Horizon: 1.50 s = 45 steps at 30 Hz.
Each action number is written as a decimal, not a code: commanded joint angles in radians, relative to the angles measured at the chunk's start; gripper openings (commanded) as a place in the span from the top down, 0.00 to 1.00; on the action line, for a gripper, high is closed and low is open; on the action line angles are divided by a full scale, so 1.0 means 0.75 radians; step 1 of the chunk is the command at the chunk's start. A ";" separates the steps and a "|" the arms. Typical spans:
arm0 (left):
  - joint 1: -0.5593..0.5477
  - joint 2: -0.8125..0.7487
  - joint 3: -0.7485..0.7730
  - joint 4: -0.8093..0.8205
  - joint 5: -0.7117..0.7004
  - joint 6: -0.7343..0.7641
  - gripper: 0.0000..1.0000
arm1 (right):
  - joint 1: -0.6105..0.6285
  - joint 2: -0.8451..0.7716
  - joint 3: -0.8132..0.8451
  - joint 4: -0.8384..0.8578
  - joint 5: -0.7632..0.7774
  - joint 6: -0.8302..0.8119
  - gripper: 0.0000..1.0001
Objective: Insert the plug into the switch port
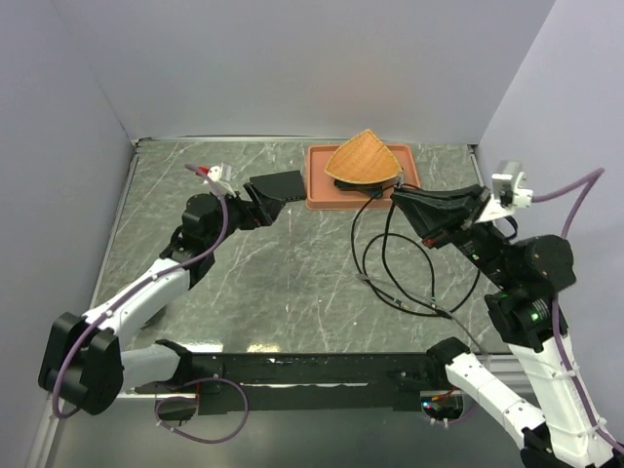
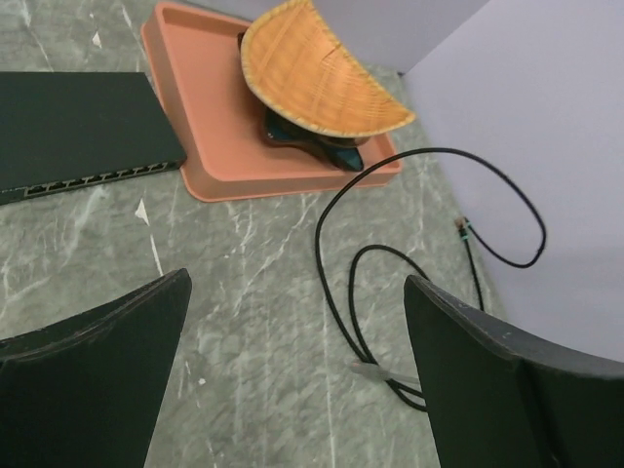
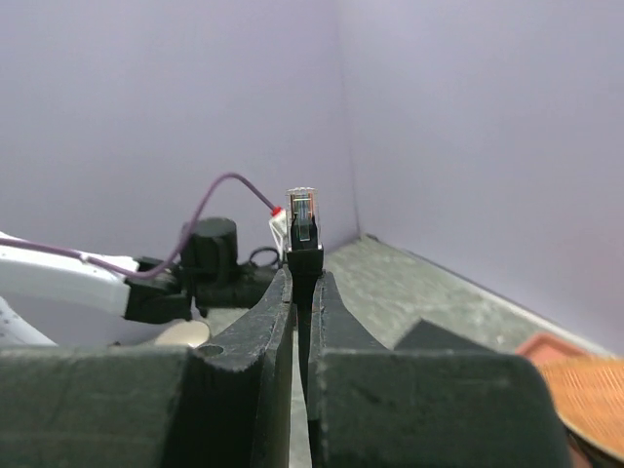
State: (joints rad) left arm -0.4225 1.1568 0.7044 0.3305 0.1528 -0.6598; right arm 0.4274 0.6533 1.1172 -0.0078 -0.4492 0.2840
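Right jaws clamped on plug (image 3: 303, 210), tip up. Left jaws spread wide, empty, near black box (image 2: 68, 122); its switch port (image 2: 97, 178) edge apparently faces them.

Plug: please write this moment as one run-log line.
right gripper: shut on plug | left gripper: open, empty | plug: not yet in switch port

The top external camera looks down from above and behind the arm bases over the whole table (image 1: 292, 292), the left wrist camera looks past the left gripper (image 2: 297, 292) from close above the tabletop at the terracotta tray (image 2: 253, 181) and black cable (image 2: 319, 234), both also seen overhead, and the right wrist camera sits close behind the right gripper (image 3: 302, 283), facing the left arm (image 3: 58, 278).
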 commanded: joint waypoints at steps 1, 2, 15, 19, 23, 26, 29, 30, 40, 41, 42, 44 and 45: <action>0.001 0.130 0.140 -0.074 -0.028 0.057 0.04 | -0.005 0.076 0.008 -0.112 0.039 -0.070 1.00; 0.001 0.167 0.212 -0.109 -0.034 0.100 0.04 | -0.007 0.096 -0.017 -0.098 0.028 -0.068 1.00; 0.064 0.840 0.987 -0.713 -0.218 0.329 0.04 | -0.022 0.540 -0.315 0.006 -0.327 0.006 1.00; 0.123 0.995 1.214 -0.754 -0.159 0.354 0.04 | -0.022 0.571 -0.361 0.192 -0.613 0.067 1.00; 0.146 1.247 1.574 -0.917 -0.161 0.413 0.04 | -0.020 0.579 -0.365 0.366 -0.886 0.165 1.00; 0.142 1.433 1.830 -1.046 -0.200 0.446 0.04 | -0.020 0.569 -0.336 0.409 -0.976 0.194 1.00; 0.144 1.564 1.993 -1.097 -0.200 0.469 0.04 | -0.020 0.565 -0.360 0.619 -1.062 0.345 1.00; 0.144 1.623 2.028 -1.107 -0.202 0.475 0.04 | -0.020 0.569 -0.365 0.654 -1.082 0.382 1.00; 0.120 1.812 2.069 -1.040 -0.183 0.501 0.04 | -0.018 0.526 -0.338 0.810 -1.166 0.558 1.00; 0.111 1.824 2.080 -1.054 -0.185 0.505 0.04 | -0.018 0.522 -0.332 0.804 -1.170 0.562 1.00; 0.107 1.844 2.086 -1.060 -0.193 0.505 0.04 | -0.016 0.518 -0.330 0.800 -1.172 0.568 1.00; 0.095 1.853 2.076 -1.077 -0.200 0.518 0.04 | -0.018 0.504 -0.334 0.822 -1.174 0.589 1.00; 0.093 1.845 2.061 -1.075 -0.200 0.524 0.04 | -0.018 0.495 -0.338 0.841 -1.174 0.619 1.00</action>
State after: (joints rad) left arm -0.3279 2.5324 2.2280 -0.4381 0.0078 -0.2943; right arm 0.4164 1.0676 0.8303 0.5186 -1.3006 0.6853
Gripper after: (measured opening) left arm 0.962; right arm 0.079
